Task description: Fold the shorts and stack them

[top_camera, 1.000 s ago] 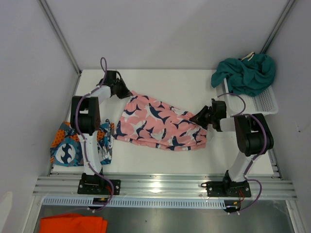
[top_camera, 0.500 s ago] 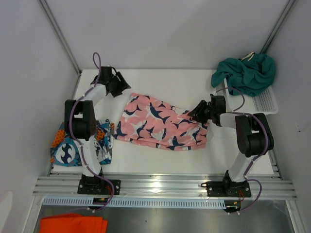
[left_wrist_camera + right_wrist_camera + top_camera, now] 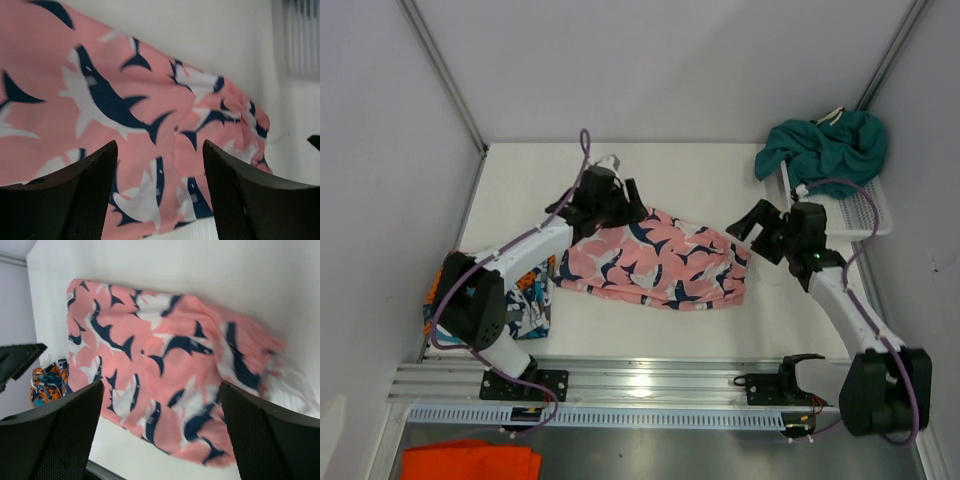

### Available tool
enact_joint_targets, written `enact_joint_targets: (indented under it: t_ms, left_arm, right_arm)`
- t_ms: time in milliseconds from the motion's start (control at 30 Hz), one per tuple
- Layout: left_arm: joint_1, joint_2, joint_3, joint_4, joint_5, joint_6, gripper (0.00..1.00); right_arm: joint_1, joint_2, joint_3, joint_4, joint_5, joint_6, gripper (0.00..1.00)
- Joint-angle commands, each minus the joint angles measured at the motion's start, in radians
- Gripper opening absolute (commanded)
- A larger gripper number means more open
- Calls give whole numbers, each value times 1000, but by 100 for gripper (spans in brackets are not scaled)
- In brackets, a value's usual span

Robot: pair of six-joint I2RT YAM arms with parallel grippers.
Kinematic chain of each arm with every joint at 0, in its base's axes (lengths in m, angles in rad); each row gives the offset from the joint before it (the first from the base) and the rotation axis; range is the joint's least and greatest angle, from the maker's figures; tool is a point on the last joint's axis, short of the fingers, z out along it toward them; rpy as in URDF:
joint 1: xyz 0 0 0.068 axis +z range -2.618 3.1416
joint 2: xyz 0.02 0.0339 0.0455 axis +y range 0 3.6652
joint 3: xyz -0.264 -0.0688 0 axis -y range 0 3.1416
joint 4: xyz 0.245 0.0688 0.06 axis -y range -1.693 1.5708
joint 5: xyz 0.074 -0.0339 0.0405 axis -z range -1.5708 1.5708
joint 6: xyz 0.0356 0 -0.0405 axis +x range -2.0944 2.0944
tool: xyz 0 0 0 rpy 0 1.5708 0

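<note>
Lying spread across the middle of the tabletop [image 3: 700, 175], the pink shark shorts [image 3: 655, 262] are running their long axis left to right, with the left end sitting a little farther back than the right end. The left fingers [image 3: 65, 200] are hanging over the far-left corner of the cloth, spread apart and gripping nothing; pink fabric is showing through the gap between them. The right fingers [image 3: 50, 440] are standing wide apart and empty too, hovering just off the right end of the shorts and looking leftward along their length. Each arm is thus facing its own end of the garment, the left one being the closer, already above the cloth. Any fold is probably going to carry one end over the other along that long axis.

The shorts are looking mostly flat on the left, with navy and white sharks scattered over the pink. The right end is bunching into soft ridges and may be needing smoothing first.

The graphic print shorts [image 3: 450, 315] are sitting at the left edge of the tabletop, partly under the left arm [image 3: 520, 245]. The teal green shorts [image 3: 830, 150] are heaping over the white mesh basket [image 3: 868, 212] at the far right.
</note>
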Motion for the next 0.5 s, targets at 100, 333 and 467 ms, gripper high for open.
enact_joint_targets:
  t_ms: [100, 333, 467]
  left_arm:
    - [-219, -41, -74, 89, -36, 8, 72]
    - [-365, 75, -31, 89, -77, 26, 71]
    - [-430, 158, -2, 112, -73, 33, 71]
  right_arm:
    - [-162, -280, -260, -156, -191, 67, 97]
    - [-190, -524, -385, -299, -258, 129, 99]
    - [-195, -540, -453, -265, -278, 166, 100]
